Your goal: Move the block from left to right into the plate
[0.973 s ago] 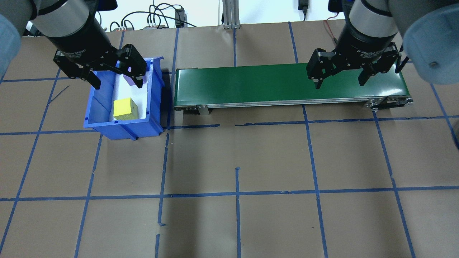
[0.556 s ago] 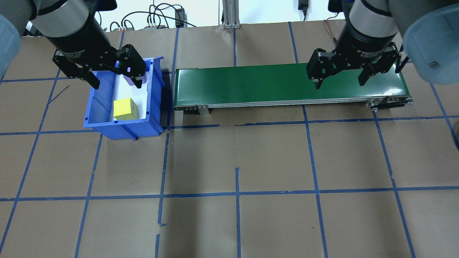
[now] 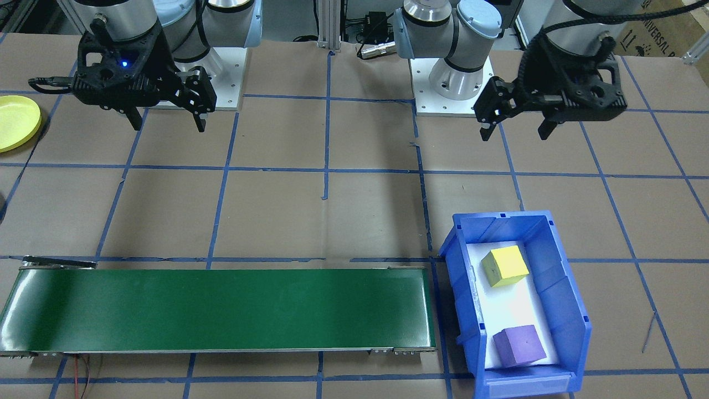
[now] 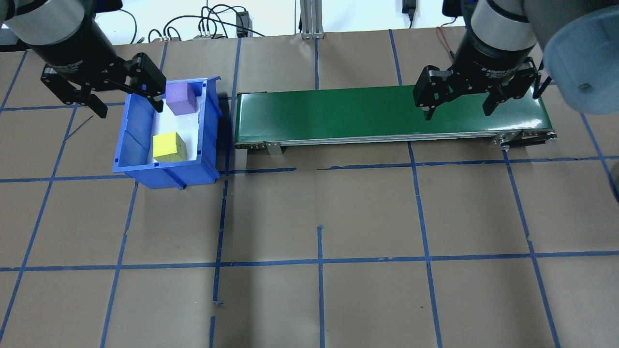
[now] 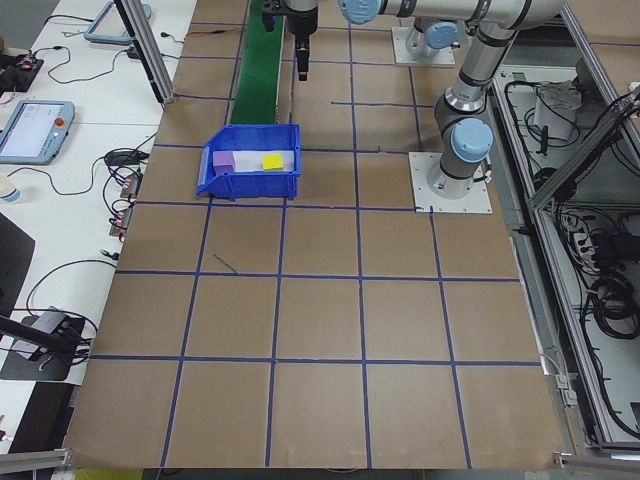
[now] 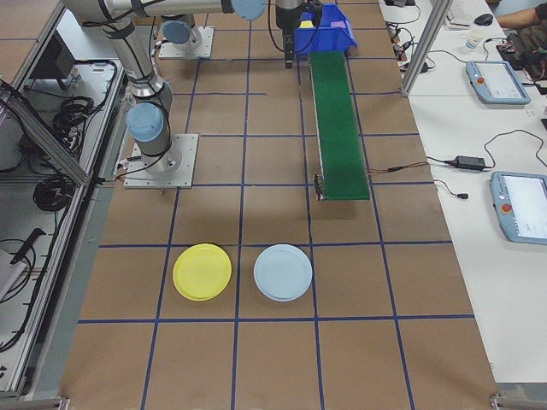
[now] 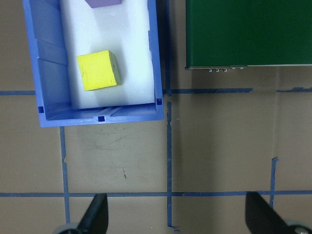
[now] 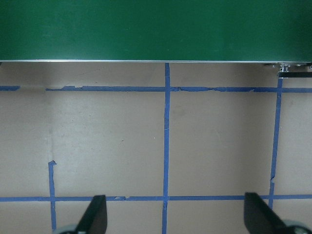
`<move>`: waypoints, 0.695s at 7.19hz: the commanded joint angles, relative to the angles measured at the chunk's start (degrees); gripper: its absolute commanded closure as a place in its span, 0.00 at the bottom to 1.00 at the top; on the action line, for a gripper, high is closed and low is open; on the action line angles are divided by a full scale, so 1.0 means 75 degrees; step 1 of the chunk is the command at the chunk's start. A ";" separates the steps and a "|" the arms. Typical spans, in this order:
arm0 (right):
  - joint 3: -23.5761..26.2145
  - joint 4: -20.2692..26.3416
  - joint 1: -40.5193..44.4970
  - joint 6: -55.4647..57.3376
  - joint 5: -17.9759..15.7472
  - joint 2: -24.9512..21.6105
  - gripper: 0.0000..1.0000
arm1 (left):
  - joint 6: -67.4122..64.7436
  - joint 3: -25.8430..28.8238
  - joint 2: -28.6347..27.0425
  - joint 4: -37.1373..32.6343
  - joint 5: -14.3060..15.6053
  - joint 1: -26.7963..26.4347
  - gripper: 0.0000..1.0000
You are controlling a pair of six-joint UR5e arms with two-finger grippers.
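Blocks sat in the blue bin at the robot's left end of the table: a yellow block toward the robot's side of the bin and a purple block at its far end, both resting apart on the bin's white floor and neither gripped. The green conveyor belt lay just beside the bin, stretching toward the robot's right. The left gripper hung in the air by the bin's near side, its fingers spread wide and empty; its wrist camera looked down on the yellow block, the bin and the belt's end. The right gripper hung over the bare paper on the robot's side of the belt, fingers likewise spread with nothing between them. The yellow plate lay flat on the brown paper well beyond the belt's right end, just beside a pale blue plate, the two apparently not touching, though from that far view it was hard to be sure. An edge of the yellow plate also showed in the front-facing view
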 commanded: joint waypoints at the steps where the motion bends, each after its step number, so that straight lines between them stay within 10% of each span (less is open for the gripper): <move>1: 0.0000 0.0000 -0.0008 0.0009 0.0000 0.0000 0.00 | 0.0230 0.0141 -0.1234 0.1101 0.0009 0.0303 0.00; 5: 0.0000 0.0000 -0.0008 0.0009 0.0000 0.0000 0.00 | 0.1367 0.0540 -0.3287 0.3589 -0.0003 0.0373 0.00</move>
